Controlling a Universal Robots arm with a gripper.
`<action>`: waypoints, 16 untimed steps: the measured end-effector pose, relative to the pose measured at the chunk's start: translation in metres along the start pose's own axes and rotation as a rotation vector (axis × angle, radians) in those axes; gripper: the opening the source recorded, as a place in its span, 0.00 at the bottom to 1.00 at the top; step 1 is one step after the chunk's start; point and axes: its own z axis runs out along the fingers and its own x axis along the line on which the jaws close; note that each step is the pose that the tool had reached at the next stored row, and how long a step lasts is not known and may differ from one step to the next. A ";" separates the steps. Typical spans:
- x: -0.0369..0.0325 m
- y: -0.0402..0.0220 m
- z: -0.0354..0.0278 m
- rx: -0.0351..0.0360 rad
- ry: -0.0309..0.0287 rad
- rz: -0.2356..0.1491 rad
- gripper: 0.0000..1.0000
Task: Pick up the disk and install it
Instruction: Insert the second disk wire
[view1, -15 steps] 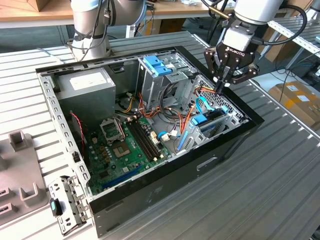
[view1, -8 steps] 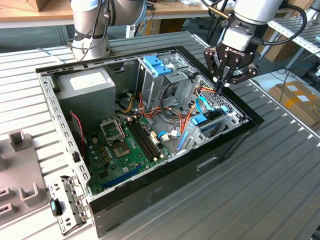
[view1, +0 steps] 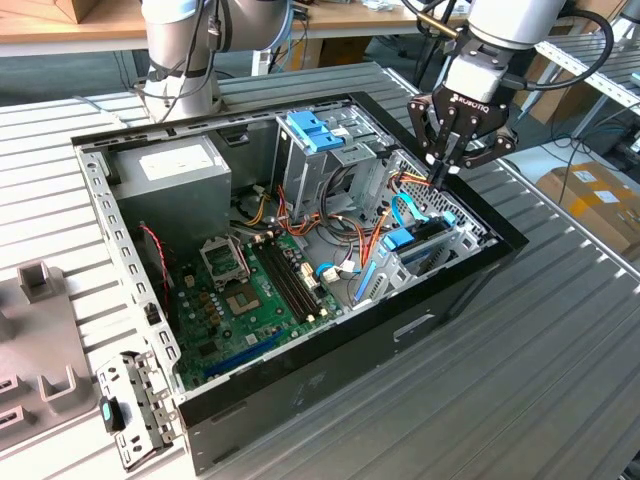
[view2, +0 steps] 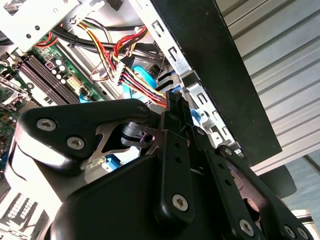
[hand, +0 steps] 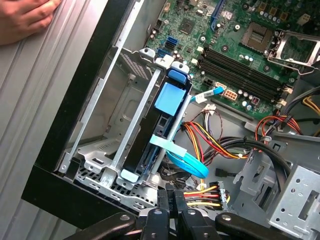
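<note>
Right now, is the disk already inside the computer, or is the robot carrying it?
Looks mostly done: the disk stands on edge in the bay at the end of the computer case. In hand: the red-and-yellow wire cable; the gripper is shut on it, beside the disk bay. Left: I can't tell whether the disk is pushed fully home.

Black case (view1: 330, 400), green motherboard (view1: 250, 310).
Light-blue rail round the disk (hand: 167, 120); red, yellow, orange wires (hand: 205, 145); black gripper (view1: 440, 178).
</note>
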 end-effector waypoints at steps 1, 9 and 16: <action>0.0000 0.0000 0.0000 -0.0006 0.0000 0.009 0.16; 0.0000 -0.0001 0.0001 -0.0125 -0.0005 0.172 0.16; 0.0000 -0.0001 0.0001 -0.0130 -0.0004 0.178 0.16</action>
